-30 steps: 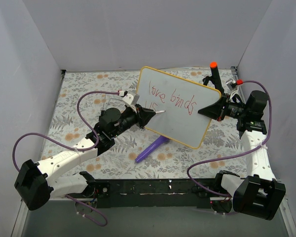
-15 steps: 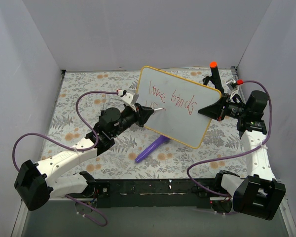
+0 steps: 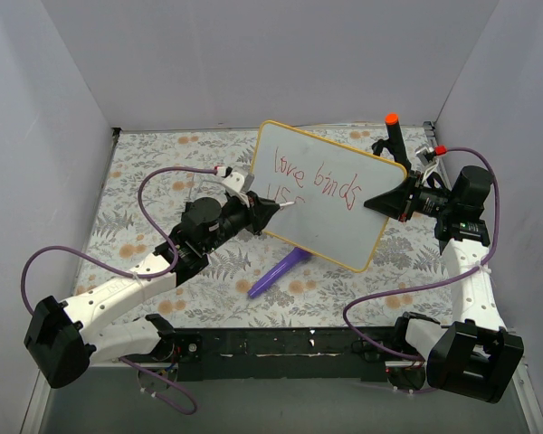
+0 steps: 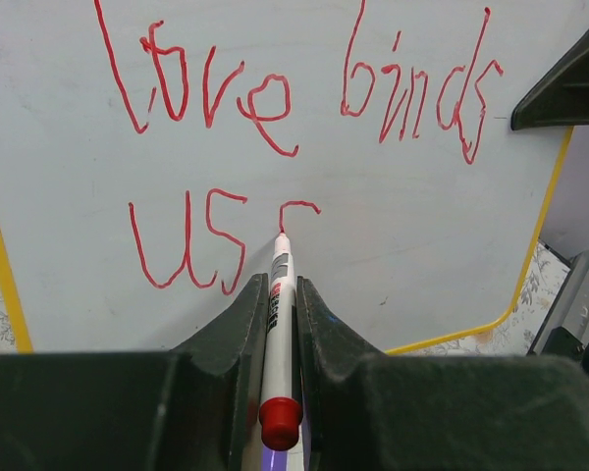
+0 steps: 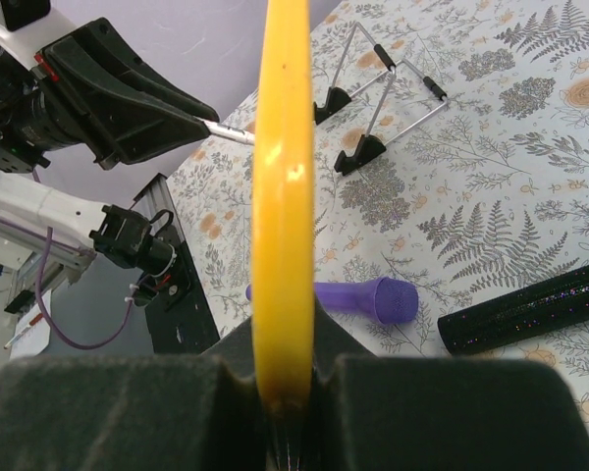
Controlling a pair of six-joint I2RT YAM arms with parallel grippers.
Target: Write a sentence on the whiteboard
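We're midway through the sentence.
Our left gripper pinches marker, right gripper clamps whiteboard; next stroke needs steady contact.

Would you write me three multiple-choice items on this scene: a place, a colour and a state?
1. Relative to the whiteboard, the purple tube lies: A. on top of it; B. on the floral mat near its lower edge; C. behind it.
2. The sentence is written in: A. red; B. blue; C. black.
3. The left gripper is: A. open; B. shut on nothing; C. shut on the marker.
Key: B, it rests on the mat; A, the strokes are red; C, both fingers press the marker.
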